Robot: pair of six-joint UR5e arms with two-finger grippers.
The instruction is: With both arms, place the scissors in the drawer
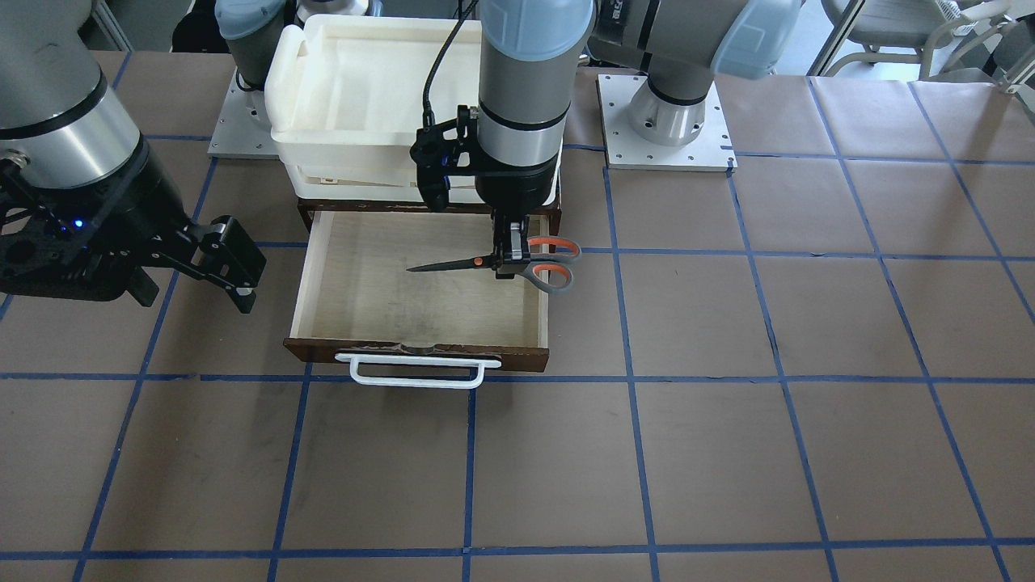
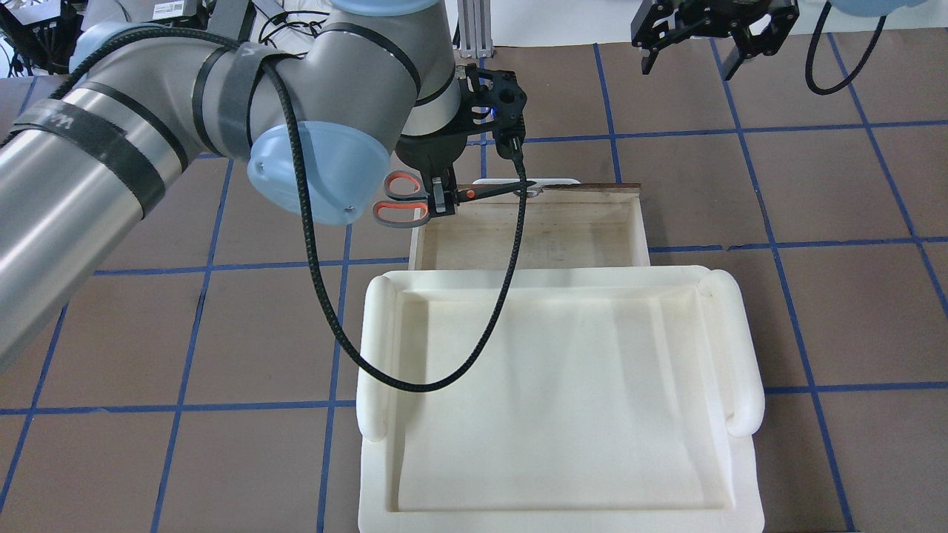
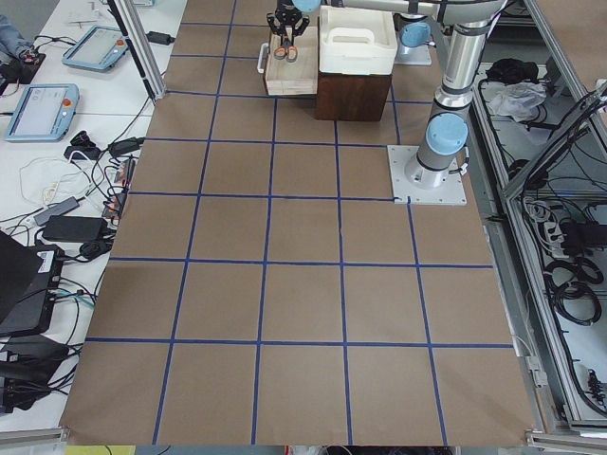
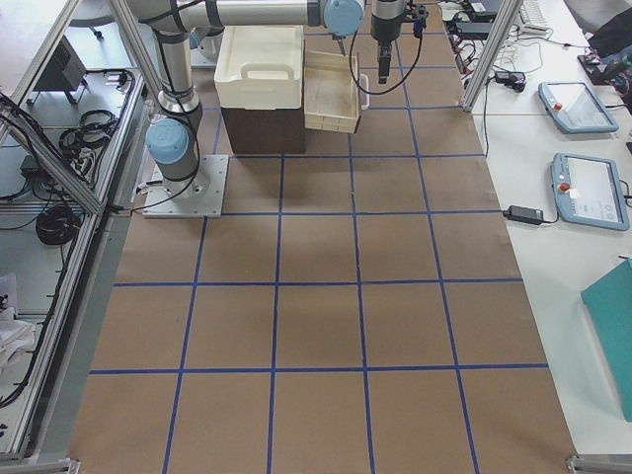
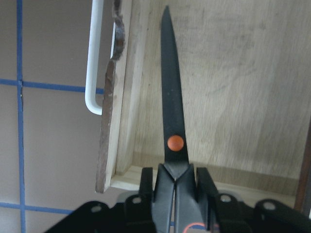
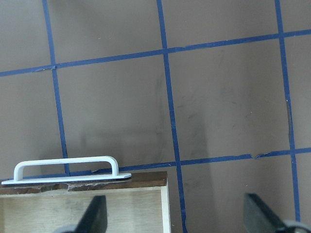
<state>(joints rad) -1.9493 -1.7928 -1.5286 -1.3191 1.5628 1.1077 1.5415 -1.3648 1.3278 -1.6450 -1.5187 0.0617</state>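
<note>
My left gripper (image 1: 509, 260) is shut on the scissors (image 1: 453, 264) just behind their orange pivot dot. The dark blades lie level over the pale inside of the open drawer (image 1: 380, 303). The grey and orange handles (image 2: 400, 200) stick out past the drawer's side wall. In the left wrist view the left gripper (image 5: 175, 180) clamps the scissors (image 5: 171, 87), blades pointing across the drawer (image 5: 243, 97). My right gripper (image 1: 198, 297) is open and empty, off the drawer's other side. Its wrist view shows the fingers (image 6: 95, 218) spread lower in the picture than the drawer's white handle (image 6: 65, 164).
A white foam tray (image 2: 555, 400) sits on the dark brown cabinet (image 3: 353, 95) behind the open drawer. The left arm's black cable (image 2: 511, 244) hangs in a loop. Brown paper with blue tape lines (image 1: 728, 453) covers the table.
</note>
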